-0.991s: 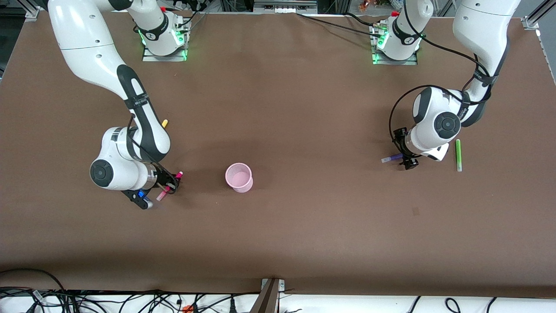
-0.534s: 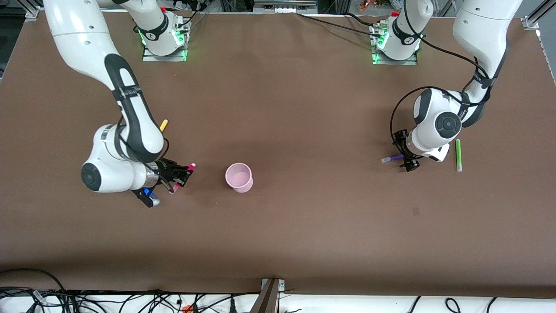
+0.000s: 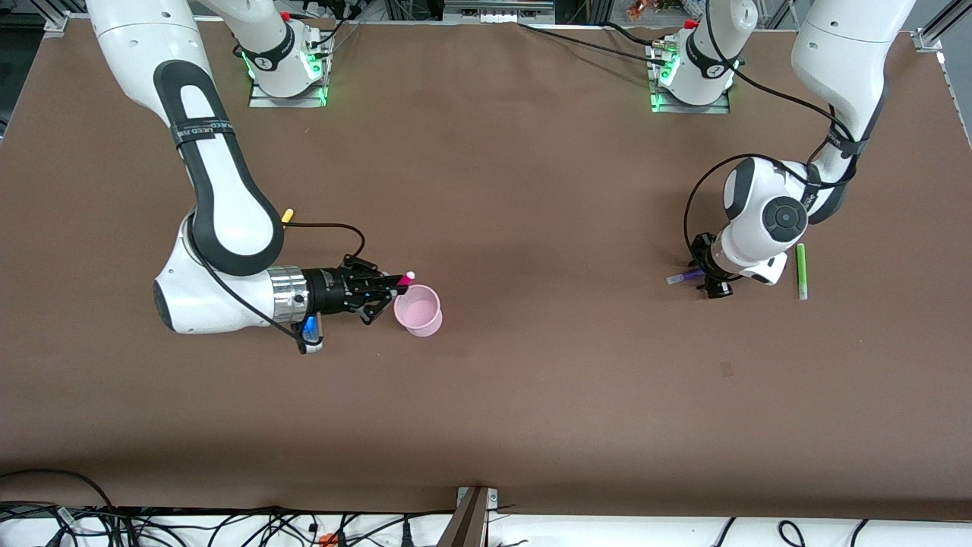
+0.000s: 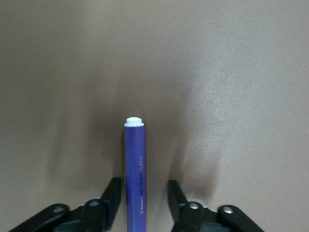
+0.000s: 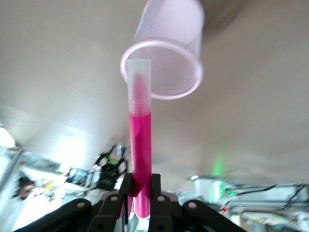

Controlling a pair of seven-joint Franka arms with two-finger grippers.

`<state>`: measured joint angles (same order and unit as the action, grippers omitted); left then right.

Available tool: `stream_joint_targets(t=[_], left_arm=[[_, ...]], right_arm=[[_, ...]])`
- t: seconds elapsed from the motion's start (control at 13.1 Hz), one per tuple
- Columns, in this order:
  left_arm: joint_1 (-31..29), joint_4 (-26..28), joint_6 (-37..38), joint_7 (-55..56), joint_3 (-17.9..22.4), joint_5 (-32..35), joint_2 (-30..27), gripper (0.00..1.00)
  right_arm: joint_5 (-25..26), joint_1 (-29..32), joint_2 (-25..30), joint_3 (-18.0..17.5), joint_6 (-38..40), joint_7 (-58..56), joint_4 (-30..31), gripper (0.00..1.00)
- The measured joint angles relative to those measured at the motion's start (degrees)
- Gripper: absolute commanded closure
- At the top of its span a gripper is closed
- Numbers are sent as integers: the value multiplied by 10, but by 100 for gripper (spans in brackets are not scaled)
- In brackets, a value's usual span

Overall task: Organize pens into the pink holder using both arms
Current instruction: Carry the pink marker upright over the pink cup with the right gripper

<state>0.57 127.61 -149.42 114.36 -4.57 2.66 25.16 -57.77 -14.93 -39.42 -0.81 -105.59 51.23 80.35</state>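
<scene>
Front view: brown worktop (image 3: 531, 395); small round pale pink mesh cup (image 3: 418, 310) upright near the middle; right end effector (image 3: 383, 286) beside its rim, clamped on slim magenta marker pen (image 3: 402, 279); yellow pen (image 3: 287, 216) mostly hidden by the right arm; left end effector (image 3: 712, 285) low over slim purple pen (image 3: 685, 277); green pen (image 3: 800, 270) just beside, toward the left arm's end.

Left wrist view: purple pen lying between parted fingers (image 4: 112, 199), untouched.

Right wrist view: magenta pen's pale end at the cup's mouth.
</scene>
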Motion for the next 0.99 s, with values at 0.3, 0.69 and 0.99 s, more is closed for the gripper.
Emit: stream_joint_targets(t=[0.3, 0.69, 0.99], left_arm=[[0, 0, 0, 0, 0, 0, -3, 100], [0, -5, 1, 0, 0, 0, -19, 100], [5, -76, 105, 0, -9, 0, -49, 100]], right_arm=[[-52, -27, -30, -5, -60, 1, 10, 100], [-72, -44, -41, -4, -86, 3, 16, 100], [-72, -40, -46, -3, -86, 2, 26, 100]])
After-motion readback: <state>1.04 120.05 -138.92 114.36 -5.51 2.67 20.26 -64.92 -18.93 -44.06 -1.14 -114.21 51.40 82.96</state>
